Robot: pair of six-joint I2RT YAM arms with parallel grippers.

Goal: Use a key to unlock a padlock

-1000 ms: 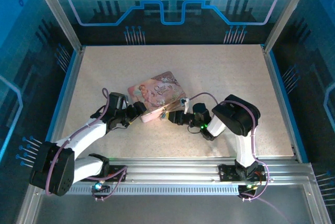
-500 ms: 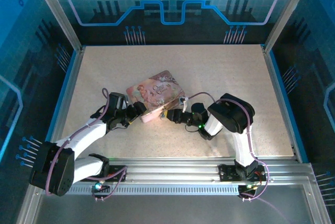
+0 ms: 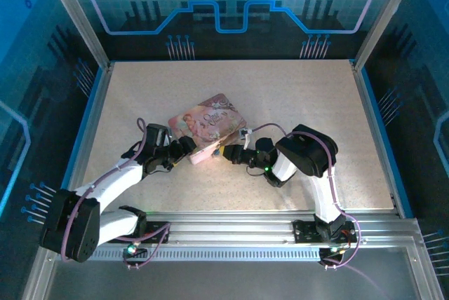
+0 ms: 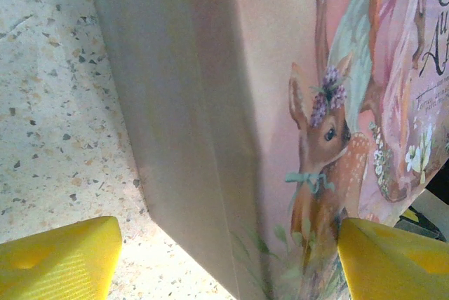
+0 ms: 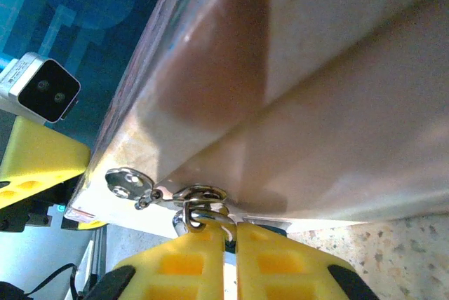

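Right gripper [image 5: 230,242] is pinching shut on a tiny silvery piece, which I am taking to be the padlock [image 5: 186,220]. It is hanging from a small metal loop [image 5: 201,193] on the near-right side wall of the pink tin [image 3: 209,125], about mid-table.

Left gripper [image 4: 224,266] is standing wide, straddling the tin's near-left corner. Cannot tell whether it is pressing the tin.

Handling, as judgement: the padlock is looking light, rigid and smooth-plated, so likely slippery and free to swing on its loop. I am judging the flat sides of its body the best hold, leaving shackle and keyway free. The keyway is hiding behind the ribbed yellow fingertips [image 5: 182,266].

The tin is looking like thin sheet metal with a glossy printed lid and rounded corners, probably sliding easily on the speckled table [image 4: 49,69].
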